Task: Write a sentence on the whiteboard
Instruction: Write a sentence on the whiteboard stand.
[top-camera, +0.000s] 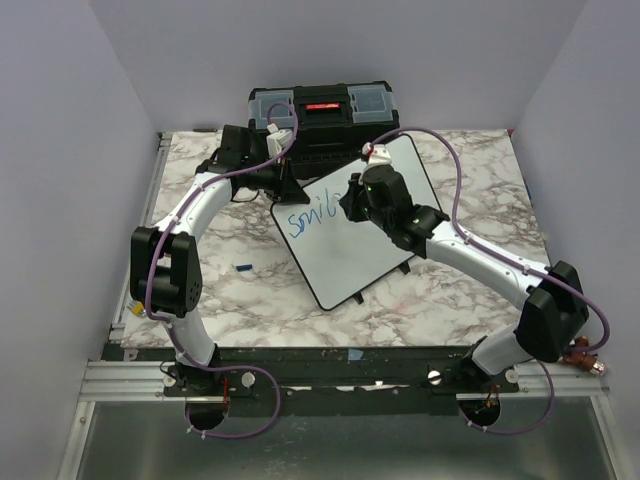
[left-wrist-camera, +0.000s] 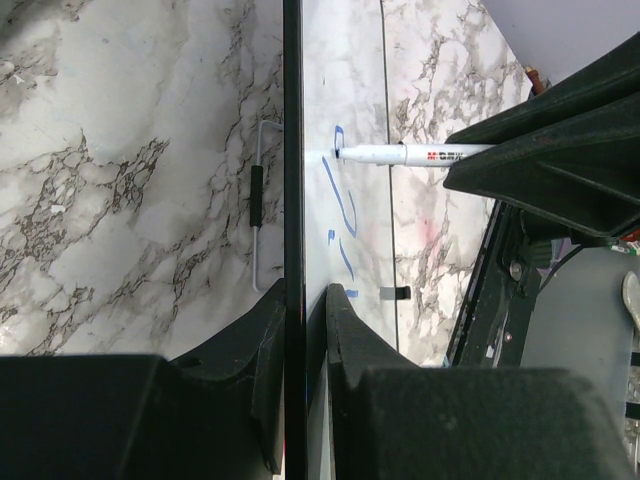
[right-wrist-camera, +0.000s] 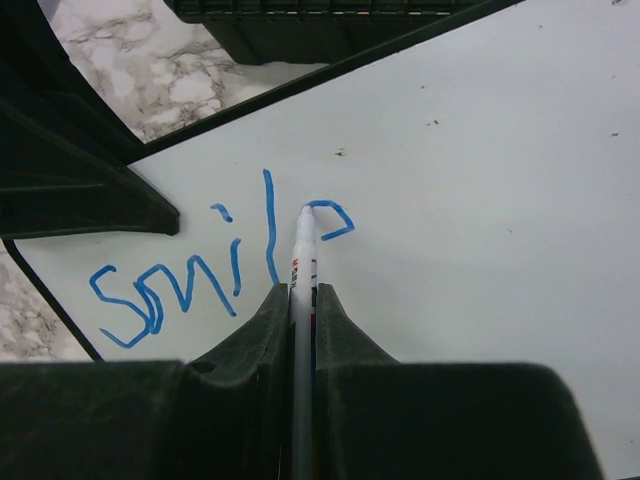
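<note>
The whiteboard (top-camera: 365, 255) rests on the table (top-camera: 450, 300) just in front of the toolbox (top-camera: 320, 108), turned at an angle to it; one corner comes close to the toolbox's front side. The left claw (left-wrist-camera: 303, 297) is clenched on the whiteboard's black rim, at the edge nearest the toolbox's left end, with one finger on each face; this steadies it for writing. The right claw (right-wrist-camera: 302, 292) is clenched on a white marker (right-wrist-camera: 304, 240), and its tip touches the whiteboard at the loop of a letter "e". The sentence (right-wrist-camera: 233, 265) reads "Smil" plus this half-made letter, in blue, so I judge that most of the words are not yet written. To do this step well, the right arm should close the loop with light and even pressure; then it should lift the tip fully before the next word, so no stray line joins them. The left grip should hold firm, because a sliding whiteboard would bend the stroke.
</note>
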